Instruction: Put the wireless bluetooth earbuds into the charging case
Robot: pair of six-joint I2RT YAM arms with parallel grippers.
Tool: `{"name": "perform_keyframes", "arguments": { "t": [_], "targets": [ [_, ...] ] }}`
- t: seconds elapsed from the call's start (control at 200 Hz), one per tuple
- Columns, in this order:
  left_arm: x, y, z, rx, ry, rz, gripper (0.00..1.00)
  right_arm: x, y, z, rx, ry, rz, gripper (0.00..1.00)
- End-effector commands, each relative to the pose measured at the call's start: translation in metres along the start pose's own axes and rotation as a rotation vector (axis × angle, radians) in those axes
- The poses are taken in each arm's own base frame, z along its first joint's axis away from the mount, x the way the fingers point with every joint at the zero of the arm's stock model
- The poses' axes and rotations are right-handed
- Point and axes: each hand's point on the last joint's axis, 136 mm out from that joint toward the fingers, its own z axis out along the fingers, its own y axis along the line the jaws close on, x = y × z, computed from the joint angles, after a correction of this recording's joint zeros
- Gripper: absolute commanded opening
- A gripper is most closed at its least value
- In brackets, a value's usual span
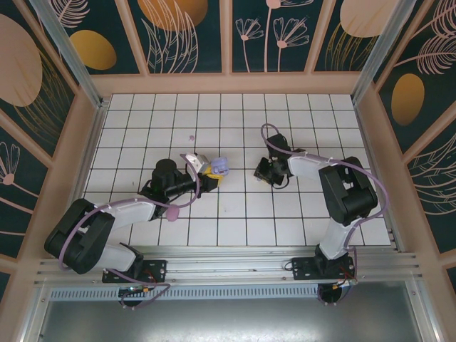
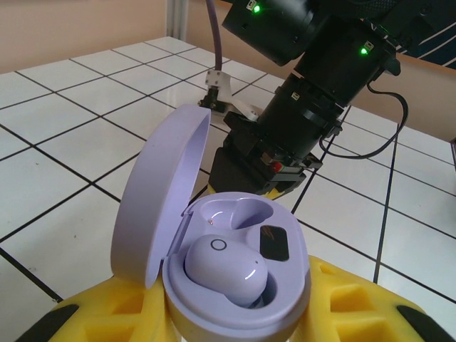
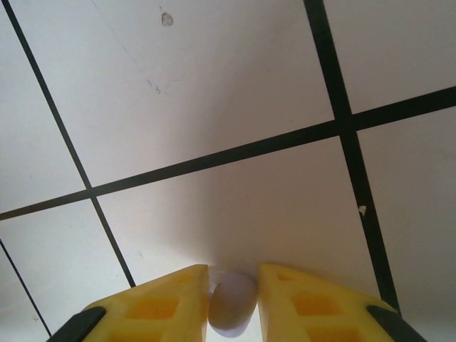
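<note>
Pincer L [image 1: 212, 172] pinching open lavender case [image 2: 160, 192], seated bud [image 2: 224, 267] inside, pincer R [image 3: 234, 278] pinching loose bud [image 3: 231, 310].

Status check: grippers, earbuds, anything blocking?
Left gripper clamped on open case, one earbud seated, other slot empty. Right gripper pinching second earbud low over tiles. Nothing between it and case.

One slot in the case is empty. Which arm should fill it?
Right. The right gripper is closed on the loose earbud on the tile, while the left gripper is holding the open charging case, with the seated earbud beside the empty slot. Left likely just holds steady.
</note>
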Motion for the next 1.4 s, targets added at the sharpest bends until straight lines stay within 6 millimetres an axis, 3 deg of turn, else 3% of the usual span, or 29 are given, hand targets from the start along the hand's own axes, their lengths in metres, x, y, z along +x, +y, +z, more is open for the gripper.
{"name": "perform_keyframes", "arguments": {
  "t": [0.0,0.175,0.651,0.766,0.931,1.171,1.391],
  "targets": [
    [0.0,-0.001,0.001,0.001,-0.002,0.029,0.0,0.008,0.0,0.012,0.041,0.029,-0.051,0.22],
    [0.001,0.0,0.0,-0.005,0.0,0.029,0.0,-0.002,0.002,0.001,0.104,-0.024,-0.104,0.19],
    [-0.007,-0.003,0.001,0.017,-0.019,0.015,0.0,-0.016,0.025,-0.065,0.175,-0.174,-0.314,0.18],
    [-0.009,-0.005,0.0,0.022,-0.021,0.01,0.0,-0.004,0.047,-0.083,0.149,-0.208,-0.432,0.17],
    [-0.012,-0.009,-0.002,0.041,-0.018,0.004,0.0,0.009,0.079,-0.126,0.077,-0.288,-0.572,0.16],
    [-0.015,-0.014,-0.004,0.062,-0.022,-0.002,0.0,0.025,0.121,-0.183,-0.141,-0.371,-0.67,0.15],
    [-0.018,-0.018,-0.004,0.082,-0.027,-0.004,0.0,0.054,0.152,-0.191,-0.231,-0.346,-0.8,0.15]
  ]
}}
